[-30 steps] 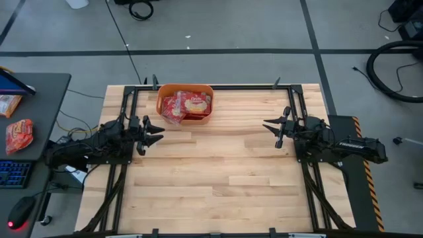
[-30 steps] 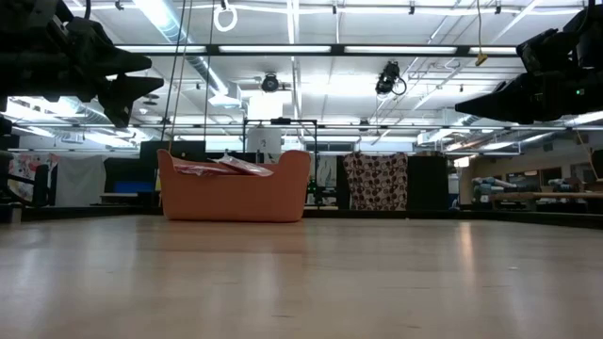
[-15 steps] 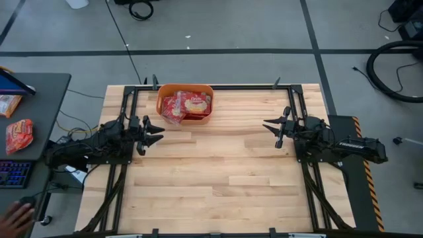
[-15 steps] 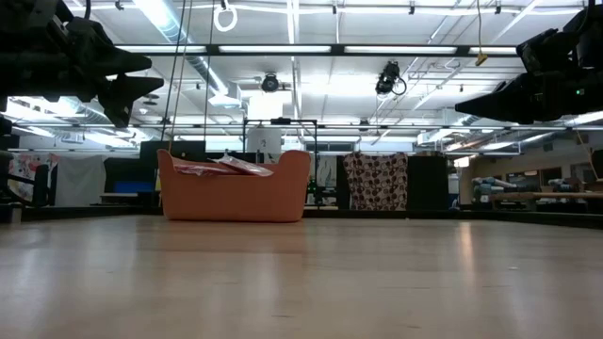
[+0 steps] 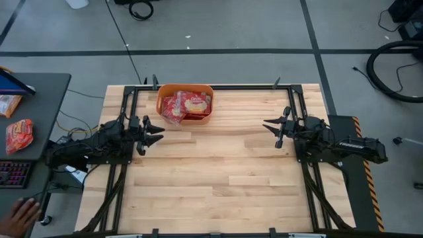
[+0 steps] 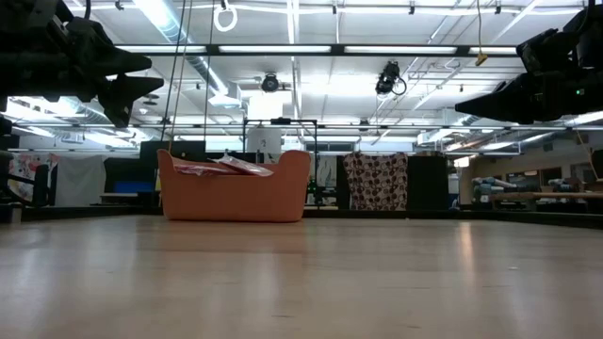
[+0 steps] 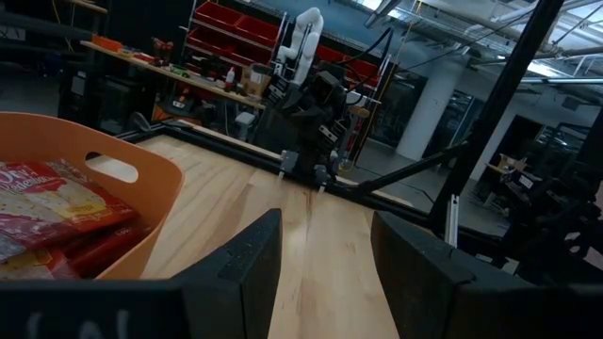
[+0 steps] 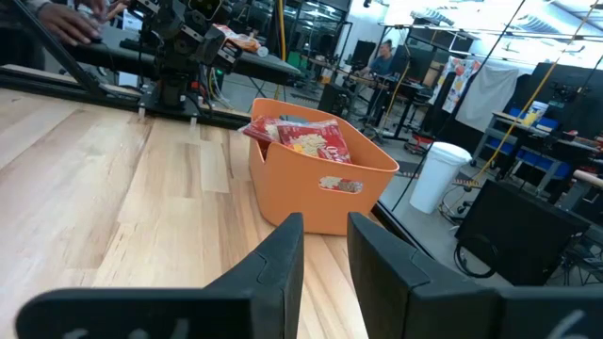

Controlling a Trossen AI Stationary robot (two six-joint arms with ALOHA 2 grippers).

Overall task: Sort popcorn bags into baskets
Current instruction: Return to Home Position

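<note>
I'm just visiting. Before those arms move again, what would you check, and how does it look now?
1. Popcorn bags all in the orange basket, none on the table: ok.
2. Left end effector open, empty: ok.
3. Right end effector open, empty: ok.
4. Both end effectors apart from the basket: ok.
5. Person's hand off the table, by the side desk: ok.
6. Red packet on that desk part of the job: cannot tell.

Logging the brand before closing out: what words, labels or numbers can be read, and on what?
No text can be read.
Cream labels on the popcorn bags in the orange basket: print too blurred.
Print on the packets on the side desk: too small.
</note>
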